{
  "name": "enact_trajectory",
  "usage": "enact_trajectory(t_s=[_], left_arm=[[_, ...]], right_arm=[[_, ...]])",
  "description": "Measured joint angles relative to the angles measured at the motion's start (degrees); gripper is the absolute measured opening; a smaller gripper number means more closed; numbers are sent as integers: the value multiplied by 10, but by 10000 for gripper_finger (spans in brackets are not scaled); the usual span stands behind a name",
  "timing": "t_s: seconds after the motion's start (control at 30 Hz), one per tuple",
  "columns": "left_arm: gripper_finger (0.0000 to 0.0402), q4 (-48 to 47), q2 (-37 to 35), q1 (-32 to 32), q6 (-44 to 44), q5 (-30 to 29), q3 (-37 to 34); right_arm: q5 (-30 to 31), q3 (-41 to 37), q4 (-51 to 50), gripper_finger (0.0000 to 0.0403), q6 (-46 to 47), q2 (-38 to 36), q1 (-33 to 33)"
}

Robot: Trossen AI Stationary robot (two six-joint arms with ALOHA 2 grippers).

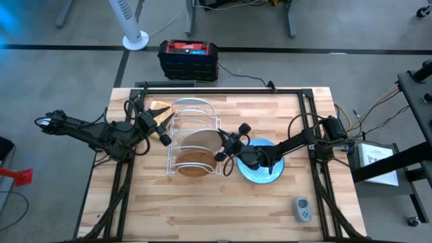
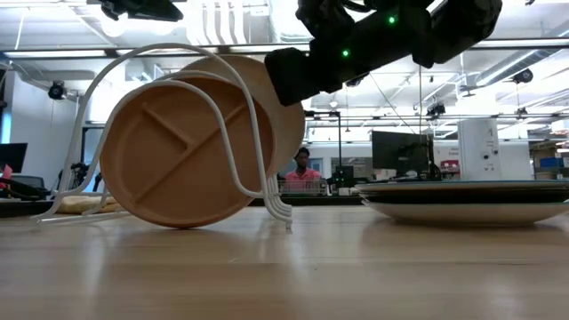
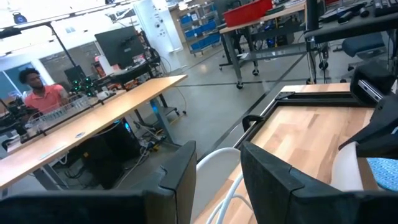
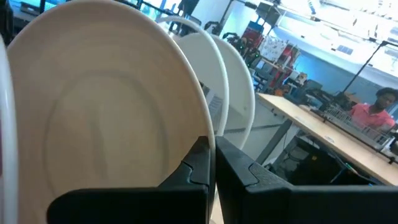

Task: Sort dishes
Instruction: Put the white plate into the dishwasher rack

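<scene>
- The surface [image 1: 202, 209] is a pale wood butcher-block top with a black frame along its edges.
- A white wire rack [image 1: 194, 138] stands near the surface's middle; it serves as the landmark here.
- The brown divided plate [image 2: 173, 151] stands on edge in the rack, tilted, its compartment side toward the low camera.
- An off-white plate [image 4: 99, 124] stands in the rack just behind the brown one, with further white rims beyond it in the right wrist view.
- The right gripper [image 1: 225, 143] is at the rack's right side; its jaws pinch the rim of the off-white plate [image 1: 202, 140].
- Just right of the rack, flat on the surface, lies a light blue plate [image 1: 260, 172], under the right arm. In the low view it looks like a small stack [image 2: 471, 200]; how many plates it holds is unclear.
- The left gripper [image 1: 156, 125] hovers at the rack's left side, jaws parted and holding nothing.
- A tan block [image 1: 159, 106] lies by the rack's far left corner.
- A small grey device [image 1: 302, 209] sits on the surface well right of the rack, toward the near edge.
- On the grey floor beyond the rack sit a black-and-red case [image 1: 188, 59] and a white fan base [image 1: 135, 40].
- The room behind is an open lab with benches, monitors and shelving; a person [image 2: 304, 169] in a pink top sits at a far bench.
</scene>
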Motion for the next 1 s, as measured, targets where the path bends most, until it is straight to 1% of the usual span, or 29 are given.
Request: enact_trajectory(t_s=[0.23,0.5,0.7,0.8,1.0], left_arm=[[116,0,0,0,0,0,0],[116,0,0,0,0,-1,0],[116,0,0,0,0,-1,0],[116,0,0,0,0,-1,0],[116,0,0,0,0,-1,0]], right_arm=[[-4,0,-52,0,37,0,0],[-4,0,-57,3,37,0,3],[-7,0,-58,28,38,0,3],[-33,0,-59,42,40,0,3],[-33,-1,-74,81,52,0,3]])
